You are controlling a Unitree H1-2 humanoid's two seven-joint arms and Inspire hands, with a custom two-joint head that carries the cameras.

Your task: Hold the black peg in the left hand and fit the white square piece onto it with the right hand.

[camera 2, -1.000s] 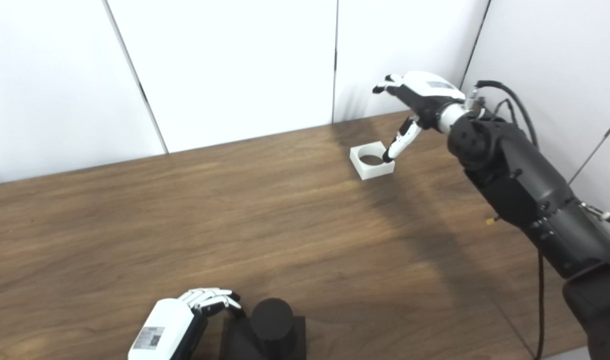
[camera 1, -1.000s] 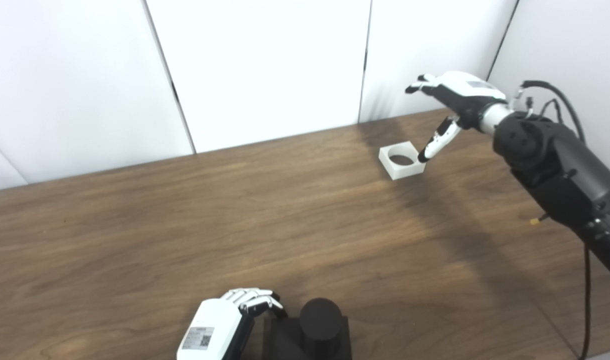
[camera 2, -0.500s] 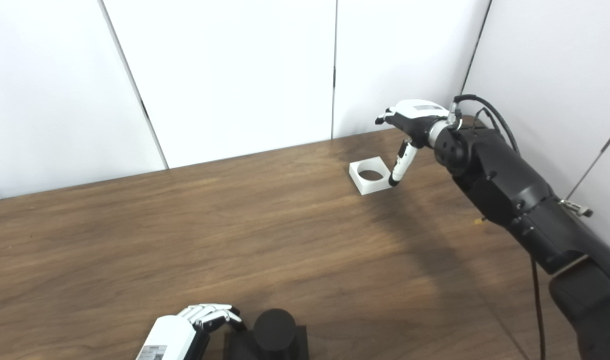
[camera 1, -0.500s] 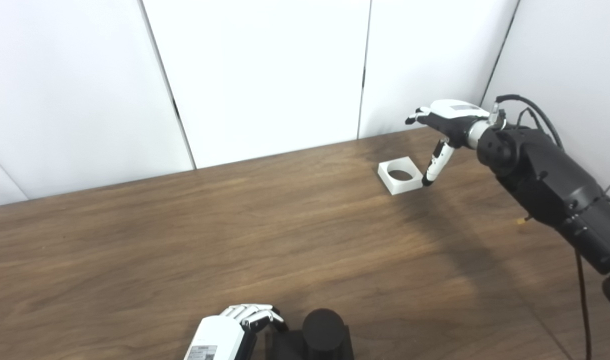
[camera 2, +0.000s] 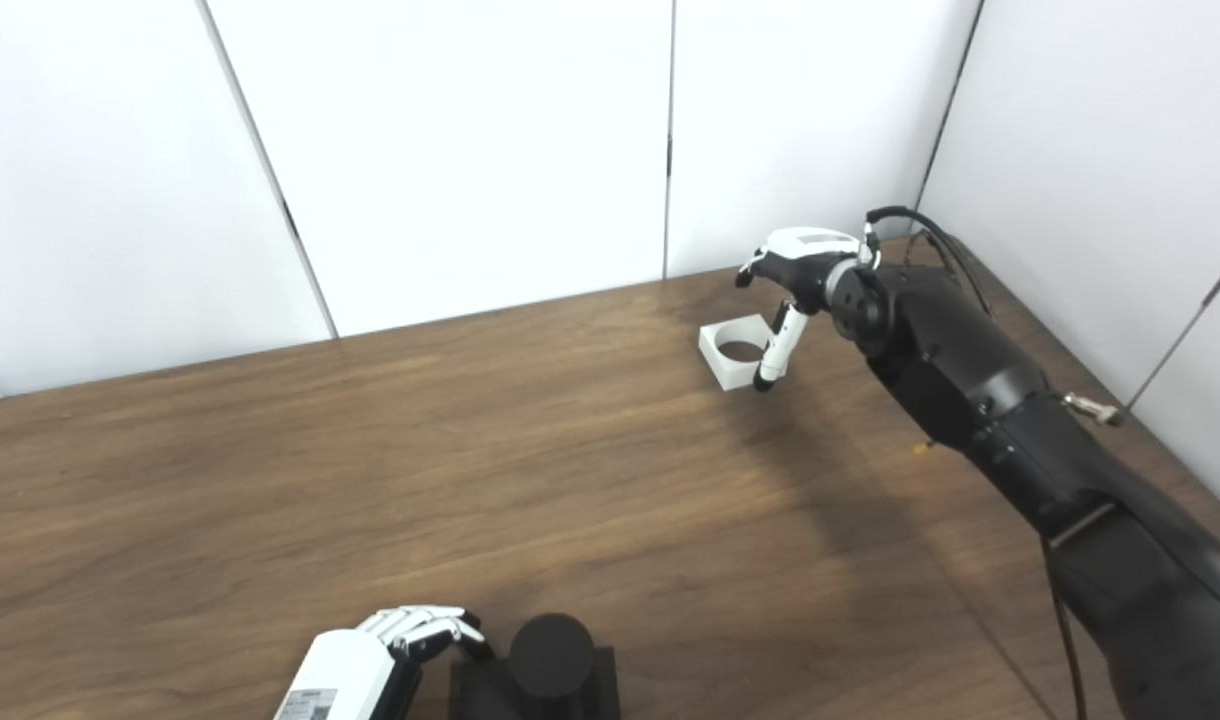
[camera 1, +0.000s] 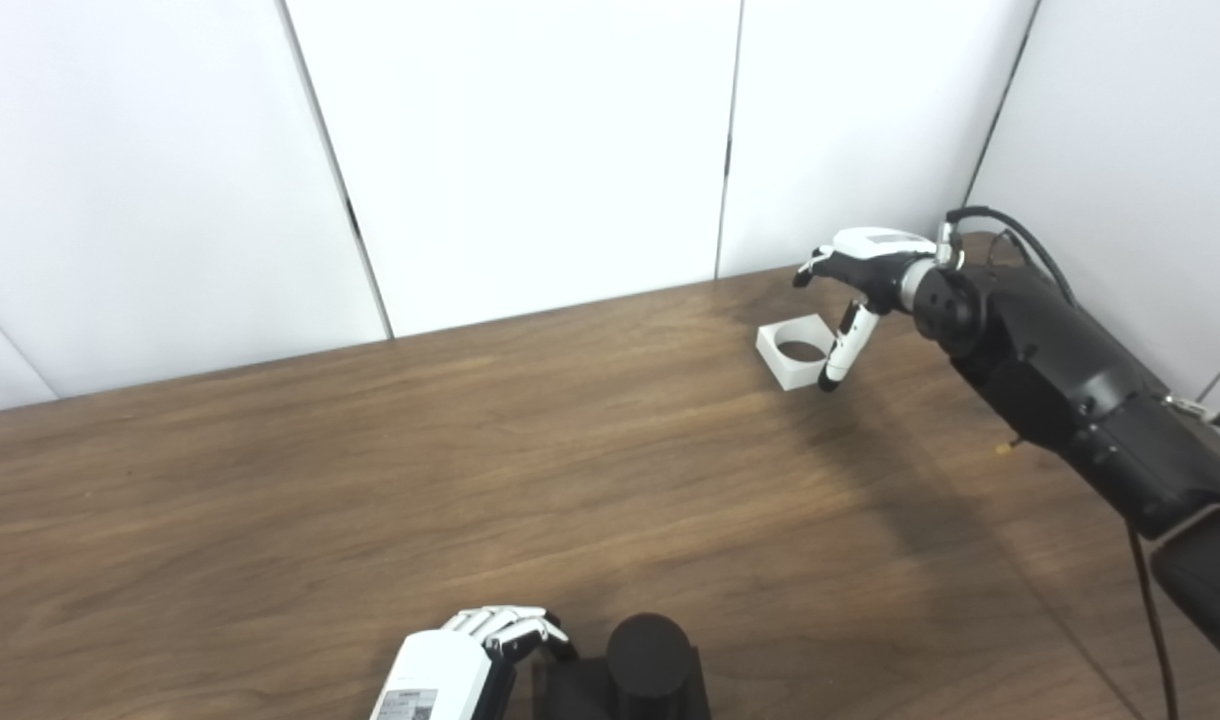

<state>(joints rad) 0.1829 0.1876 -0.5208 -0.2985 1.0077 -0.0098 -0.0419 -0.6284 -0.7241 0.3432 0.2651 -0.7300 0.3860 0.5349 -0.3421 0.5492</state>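
— Two robot hands, then; where is each?

— Right robot hand [camera 1: 863,262] sits in the upper right of the frame over the white square piece [camera 1: 796,351]. Its fingers are spread and grip nothing; one finger [camera 1: 838,353] points down along the piece's right side, whether touching I cannot tell.

— And the left robot hand?

— Left robot hand [camera 1: 475,655] is at the bottom edge, fingers curled against the left side of the black peg's [camera 1: 649,648] square base [camera 1: 590,690]. Whether it truly grips the base I cannot tell.

— Where do the parts lie?

— White square piece flat on the wooden tabletop [camera 1: 370,480] near the far wall panels [camera 1: 530,150]; black peg upright at bottom centre, well apart from it.
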